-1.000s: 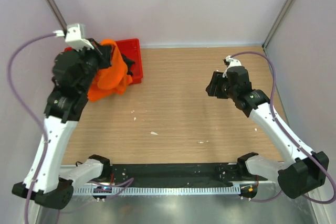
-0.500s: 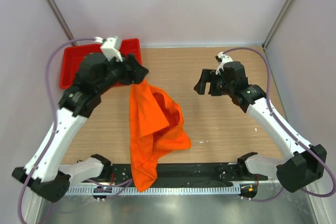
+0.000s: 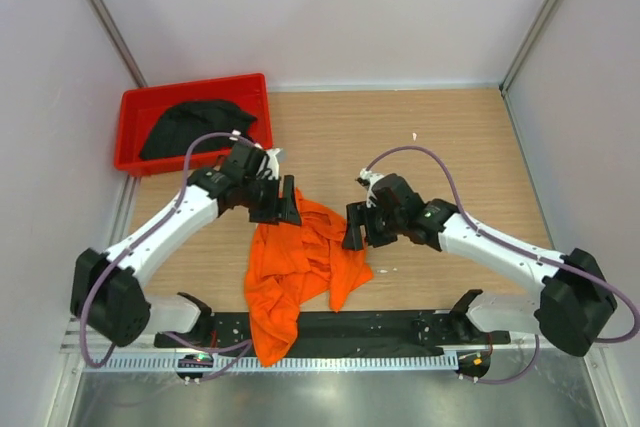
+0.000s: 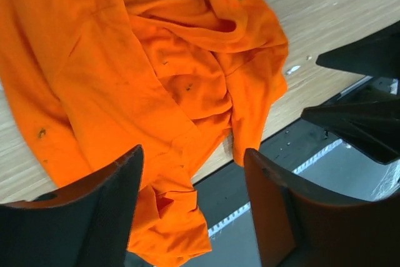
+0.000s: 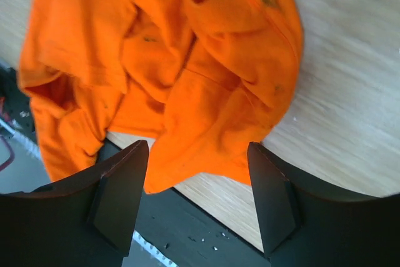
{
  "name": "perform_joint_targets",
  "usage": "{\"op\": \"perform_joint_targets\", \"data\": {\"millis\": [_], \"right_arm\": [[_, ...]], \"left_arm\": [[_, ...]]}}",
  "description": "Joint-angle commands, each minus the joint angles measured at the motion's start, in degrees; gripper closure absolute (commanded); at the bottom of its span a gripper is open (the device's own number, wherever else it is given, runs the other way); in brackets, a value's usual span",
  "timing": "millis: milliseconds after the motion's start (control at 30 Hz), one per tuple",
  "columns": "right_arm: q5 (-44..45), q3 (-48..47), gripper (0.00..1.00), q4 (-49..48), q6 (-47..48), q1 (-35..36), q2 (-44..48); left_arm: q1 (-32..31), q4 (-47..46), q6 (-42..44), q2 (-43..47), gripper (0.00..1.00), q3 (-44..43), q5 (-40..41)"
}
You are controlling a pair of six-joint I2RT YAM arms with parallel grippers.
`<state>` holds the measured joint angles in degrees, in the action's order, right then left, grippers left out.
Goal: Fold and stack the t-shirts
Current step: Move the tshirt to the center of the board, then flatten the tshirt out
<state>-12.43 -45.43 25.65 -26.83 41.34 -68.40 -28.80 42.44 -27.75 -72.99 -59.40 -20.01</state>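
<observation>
Lying bunched, the orange t-shirt (image 3: 300, 267) hides its sleeves in folds.

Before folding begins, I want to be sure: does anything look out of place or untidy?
The orange t-shirt lies crumpled, its lower end hanging over the black rail at the near edge. The black t-shirt sits bunched in the red bin.
</observation>
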Motion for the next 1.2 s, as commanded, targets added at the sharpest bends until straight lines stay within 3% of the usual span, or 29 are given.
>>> {"op": "perform_joint_targets", "data": {"millis": [0, 100, 200, 367, 533, 633, 667, 733, 833, 867, 933, 1067, 1167], "right_arm": [[7.5, 2.2, 0.31, -2.6, -5.7, 1.0, -1.5], [9.2, 4.1, 0.35, -7.3, -7.0, 1.0, -2.3], [10.7, 3.6, 0.37, -7.4, -6.2, 0.9, -5.1], [11.3, 3.5, 0.37, -8.6, -3.9, 1.1, -7.0], [11.0, 4.0, 0.38, -10.3, -4.4, 1.0, -10.1], [10.8, 4.8, 0.44, -11.7, -4.4, 1.0, -10.7], [10.3, 4.9, 0.5, -11.8, -4.4, 1.0, -11.0], [9.9, 5.1, 0.53, -12.5, -4.6, 1.0, -11.9], [9.4, 4.8, 0.68, -13.9, -5.1, 1.1, -12.8], [9.3, 4.5, 0.82, -14.0, -5.1, 1.0, -13.8], [9.3, 3.3, 0.97, -13.7, -4.8, 1.0, -14.2], [11.0, -0.9, 0.98, -8.3, -1.3, 1.0, -12.0], [9.2, -6.8, 0.98, 1.1, 2.6, 1.2, -9.2]], "left_arm": [[-2.0, -2.6, -1.5, -5.7, 0.36, -0.2, -1.4], [-2.1, -4.2, -1.6, -10.4, 0.5, 0.2, 4.0], [-2.2, -6.7, -0.9, -12.4, 0.44, -0.1, 12.3], [-2.2, -7.2, 0.8, -18.8, 0.35, -3.6, 16.4], [-2.1, -9.9, 1.2, -24.6, 0.35, -5.6, 19.2], [-2.1, -10.0, 2.5, -28.2, 0.37, -8.2, 19.4], [-2.1, -9.3, 2.7, -29.3, 0.44, -9.5, 19.2], [-2.1, -8.9, 3.0, -30.5, 0.49, -10.4, 19.2], [-2.1, -9.2, 2.6, -30.4, 0.73, -10.0, 19.4], [-2.1, -9.3, 2.7, -29.8, 0.85, -9.9, 19.5], [-2.1, -9.1, 3.0, -29.1, 1.0, -9.9, 19.6], [-1.8, -5.4, 5.6, -22.9, 1.0, -11.6, 26.1], [-0.5, -0.3, 7.5, -14.0, 1.0, -17.0, 29.4]]}}
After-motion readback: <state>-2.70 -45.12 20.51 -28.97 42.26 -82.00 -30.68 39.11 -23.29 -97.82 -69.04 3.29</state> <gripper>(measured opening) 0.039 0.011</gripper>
